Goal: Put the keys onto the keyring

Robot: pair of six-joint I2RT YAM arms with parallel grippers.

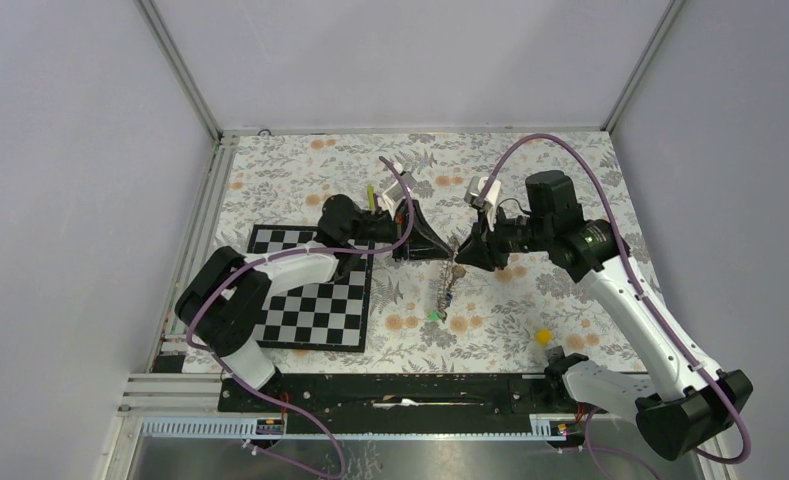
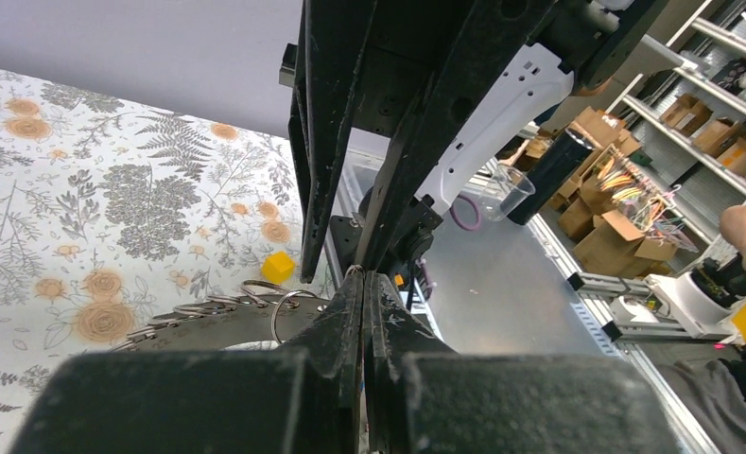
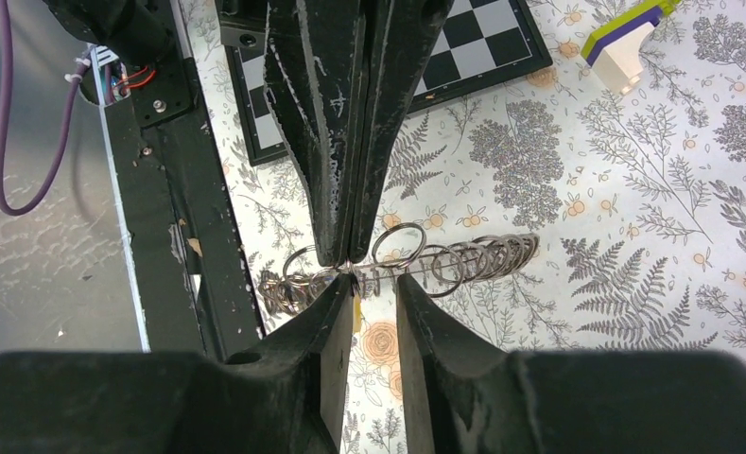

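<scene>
Floral cloth [image 1: 590, 180] lies open on every side, walls [image 1: 60, 150] well off, a checkerboard [image 1: 315, 295] to the left. Mid-table, the left gripper [image 3: 352, 255] pinches tight on the keyring [image 3: 444, 260], a curved, silvery row of small rings; the right gripper [image 3: 373, 291] straddles it, jaws apart.

1. From the top camera, the keyring [image 1: 448, 285] is too small to tell its loops apart. Its upper end shows just beyond where the left gripper [image 1: 448, 254] and right gripper [image 1: 462, 252] meet.
2. A green speck [image 1: 433, 315] just beside the keyring's lower end is too small to identify.
3. From the left wrist, the keyring's near part is hidden behind the gripper's own body.
4. From the right wrist, the chessboard [image 3: 482, 38] beyond the keyring is cut off by the top edge.
</scene>
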